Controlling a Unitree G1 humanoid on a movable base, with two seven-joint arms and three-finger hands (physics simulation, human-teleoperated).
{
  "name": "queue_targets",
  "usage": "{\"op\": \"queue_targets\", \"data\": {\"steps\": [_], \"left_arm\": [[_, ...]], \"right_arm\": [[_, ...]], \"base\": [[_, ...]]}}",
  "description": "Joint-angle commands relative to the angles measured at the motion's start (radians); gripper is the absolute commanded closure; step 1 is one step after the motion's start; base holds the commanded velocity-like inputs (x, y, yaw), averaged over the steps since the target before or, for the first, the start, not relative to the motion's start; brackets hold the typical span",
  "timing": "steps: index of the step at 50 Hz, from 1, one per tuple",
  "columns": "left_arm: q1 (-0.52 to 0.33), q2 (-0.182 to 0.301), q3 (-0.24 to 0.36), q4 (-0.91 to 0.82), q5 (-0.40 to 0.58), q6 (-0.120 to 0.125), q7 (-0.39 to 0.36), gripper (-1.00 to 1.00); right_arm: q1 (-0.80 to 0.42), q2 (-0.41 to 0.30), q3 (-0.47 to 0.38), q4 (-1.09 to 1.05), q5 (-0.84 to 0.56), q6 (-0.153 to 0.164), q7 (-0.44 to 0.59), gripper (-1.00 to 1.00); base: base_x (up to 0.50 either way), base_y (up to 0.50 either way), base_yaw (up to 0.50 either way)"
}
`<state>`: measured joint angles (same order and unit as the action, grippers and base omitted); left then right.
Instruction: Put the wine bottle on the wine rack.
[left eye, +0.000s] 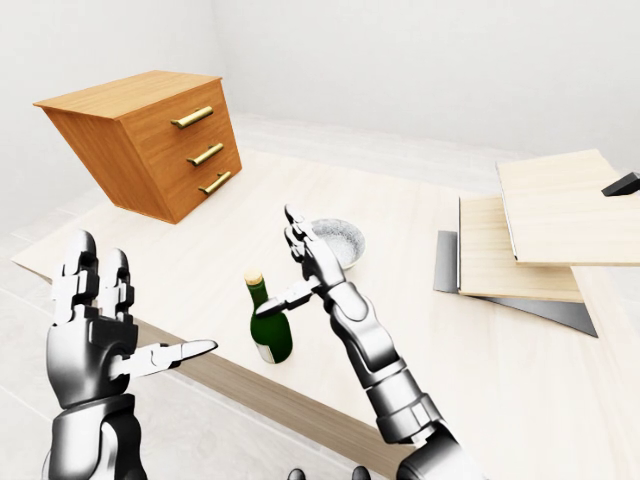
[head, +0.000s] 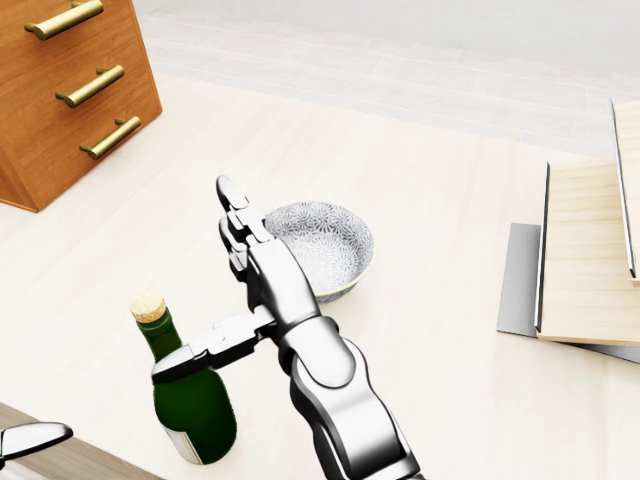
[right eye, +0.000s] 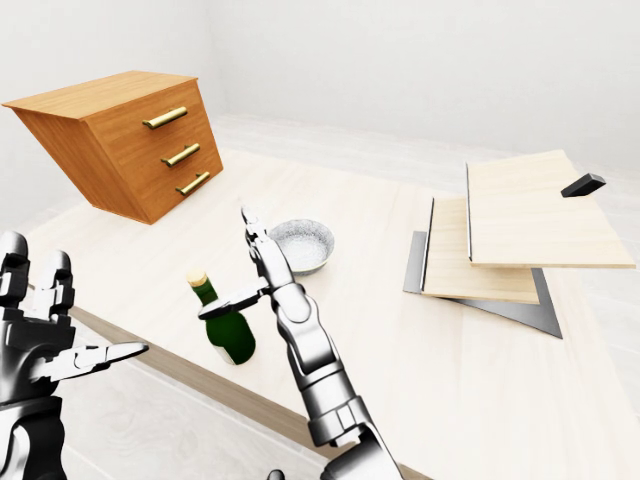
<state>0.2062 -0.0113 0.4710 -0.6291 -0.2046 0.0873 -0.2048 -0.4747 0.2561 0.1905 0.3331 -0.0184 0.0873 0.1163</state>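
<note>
A green wine bottle (head: 192, 405) with a cork stands upright near the table's bottom-left edge in the head view. My right hand (head: 205, 295) is open just to its right, fingers stretched straight up the view. Its thumb crosses the bottle's shoulder below the neck, and I cannot tell whether it touches. The wine rack (left eye: 545, 235), slanted pale wooden boards on a grey metal base, sits at the table's right side, far from the bottle. My left hand (left eye: 105, 335) is open, held low at the left, off the table.
A patterned grey bowl (head: 325, 245) sits just above and to the right of my right hand. A wooden drawer cabinet (head: 60, 90) with brass handles stands tilted at the top left. The table's edge (left eye: 230, 385) runs close below the bottle.
</note>
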Motion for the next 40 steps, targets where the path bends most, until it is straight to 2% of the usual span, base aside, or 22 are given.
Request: {"op": "queue_targets", "data": {"steps": [1, 22, 23, 27, 40], "left_arm": [[-0.001, 0.0, 0.002, 0.008, -0.001, 0.0, -0.002, -1.0], [0.0, 0.001, 0.001, 0.008, -0.002, 0.0, -0.001, -1.0], [-0.003, 0.001, 0.0, 0.02, -0.001, 0.0, -0.003, -1.0], [-0.004, 0.003, 0.001, 0.036, -0.002, 0.0, -0.004, -1.0], [-0.002, 0.007, 0.004, 0.048, -0.007, 0.0, -0.006, -1.0]], "right_arm": [[0.008, 0.015, 0.018, -0.034, 0.016, 0.0, 0.047, -1.0], [0.01, 0.017, 0.016, -0.039, 0.011, 0.0, 0.049, -1.0], [0.015, 0.022, 0.019, -0.059, 0.03, 0.0, 0.073, -1.0], [-0.04, 0.032, -0.002, 0.052, 0.046, 0.0, 0.079, -1.0], [-0.081, 0.046, -0.018, 0.152, 0.061, 0.0, 0.081, -1.0]], "base": [[0.0, 0.0, 0.0], [0.0, 0.0, 0.0], [0.0, 0.0, 0.0], [0.0, 0.0, 0.0], [0.0, 0.0, 0.0]]}}
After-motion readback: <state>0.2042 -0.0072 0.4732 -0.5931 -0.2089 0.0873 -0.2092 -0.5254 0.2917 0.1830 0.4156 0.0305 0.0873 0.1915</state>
